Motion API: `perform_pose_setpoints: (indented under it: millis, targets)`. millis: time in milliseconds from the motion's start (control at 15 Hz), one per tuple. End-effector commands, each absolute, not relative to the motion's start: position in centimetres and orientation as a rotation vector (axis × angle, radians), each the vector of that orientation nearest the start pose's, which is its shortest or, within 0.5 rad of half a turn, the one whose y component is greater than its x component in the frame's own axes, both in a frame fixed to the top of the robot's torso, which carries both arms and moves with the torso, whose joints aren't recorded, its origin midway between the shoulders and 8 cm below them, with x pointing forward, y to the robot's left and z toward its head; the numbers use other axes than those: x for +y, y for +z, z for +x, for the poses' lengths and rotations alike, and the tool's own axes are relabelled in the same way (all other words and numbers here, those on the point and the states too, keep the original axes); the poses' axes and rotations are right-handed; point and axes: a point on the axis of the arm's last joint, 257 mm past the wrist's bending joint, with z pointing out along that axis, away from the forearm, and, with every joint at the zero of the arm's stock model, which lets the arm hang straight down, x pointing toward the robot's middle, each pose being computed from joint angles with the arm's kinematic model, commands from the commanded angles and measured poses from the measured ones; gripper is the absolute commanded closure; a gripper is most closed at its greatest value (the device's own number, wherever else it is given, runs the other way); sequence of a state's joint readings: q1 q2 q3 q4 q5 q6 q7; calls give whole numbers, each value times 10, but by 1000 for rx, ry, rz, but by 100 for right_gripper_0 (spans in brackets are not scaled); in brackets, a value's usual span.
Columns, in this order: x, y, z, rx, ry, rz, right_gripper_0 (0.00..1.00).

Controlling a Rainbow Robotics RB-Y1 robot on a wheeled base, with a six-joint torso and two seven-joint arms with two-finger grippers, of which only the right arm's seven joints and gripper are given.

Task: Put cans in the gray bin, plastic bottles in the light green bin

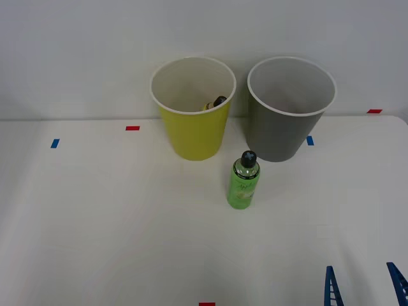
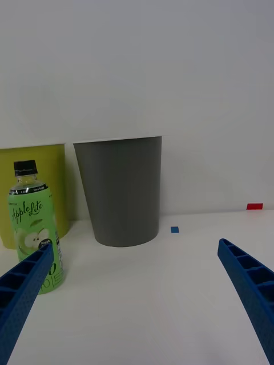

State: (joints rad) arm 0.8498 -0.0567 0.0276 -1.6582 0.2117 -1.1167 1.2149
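A translucent green plastic bottle (image 1: 243, 182) (image 2: 33, 225) with a black cap stands upright on the white table, just in front of the gap between the two bins. The light green bin (image 1: 193, 108) (image 2: 52, 182) is at the back, left of the gray bin (image 1: 291, 108) (image 2: 121, 191). Inside the light green bin, a black-capped yellowish bottle (image 1: 215, 103) peeks over the rim. No cans are in view. My right gripper (image 1: 364, 287) (image 2: 137, 285) is open near the table's front right, well short of the green bottle, with nothing between its fingers.
Small red tape marks (image 1: 132, 128) (image 1: 374, 111) and blue tape marks (image 1: 55, 143) (image 1: 310, 140) lie on the white table (image 1: 95, 223). A plain wall stands behind the bins.
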Motion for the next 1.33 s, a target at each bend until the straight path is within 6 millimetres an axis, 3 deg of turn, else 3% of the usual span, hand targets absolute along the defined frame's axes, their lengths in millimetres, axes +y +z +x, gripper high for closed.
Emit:
perform_pose_setpoints:
  millis: [67, 800, 867, 1067, 1333]
  targets:
    - [-258, -231, 228, 1211, 89, -4, 0]
    - [-258, -231, 228, 1211, 89, -4, 0]
    - [-255, -253, 226, 1263, 100, 3, 0]
    - [-244, -243, 224, 1230, 144, -46, 0]
    - [-248, -242, 221, 1231, 151, -50, 0]
